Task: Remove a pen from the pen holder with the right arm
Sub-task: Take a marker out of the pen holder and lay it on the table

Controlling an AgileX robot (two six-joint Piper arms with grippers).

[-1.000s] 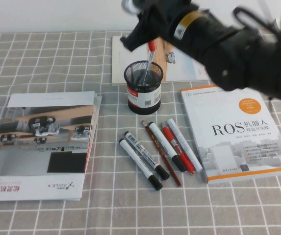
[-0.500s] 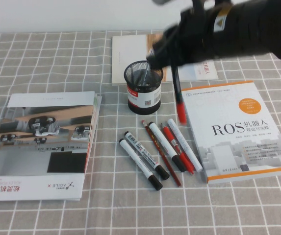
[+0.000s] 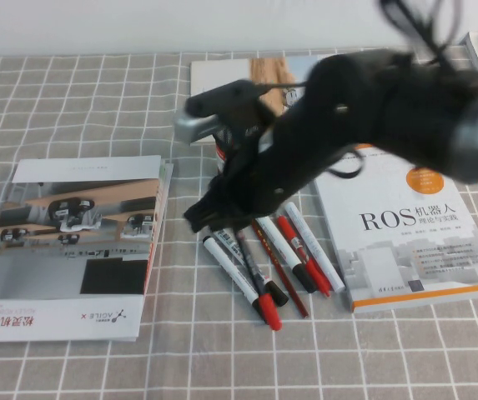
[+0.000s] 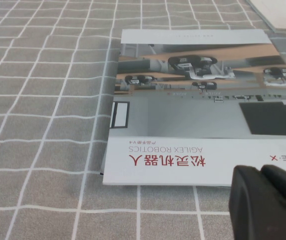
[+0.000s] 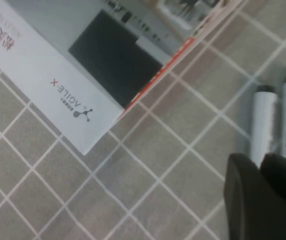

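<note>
Left gripper [image 4: 261, 180]: closed, empty, parked just beside the near edge of the white AgileX brochure [image 4: 192, 100]. Your right gripper [image 5: 259, 170] is clamped on the slim dark pen with the red end [image 3: 255, 279], pinched toward its upper end as far as I can tell. The red end slants down over the row of loose markers [image 3: 293, 250] on the grey checked cloth [image 3: 72, 367]. The pen is clear of the black mesh pen holder, which the arm hides. Expect the pen to be light, stiff and smooth-barrelled, so it'll likely pivot in an end pinch. A mid-barrel hold would be steadier.
</note>
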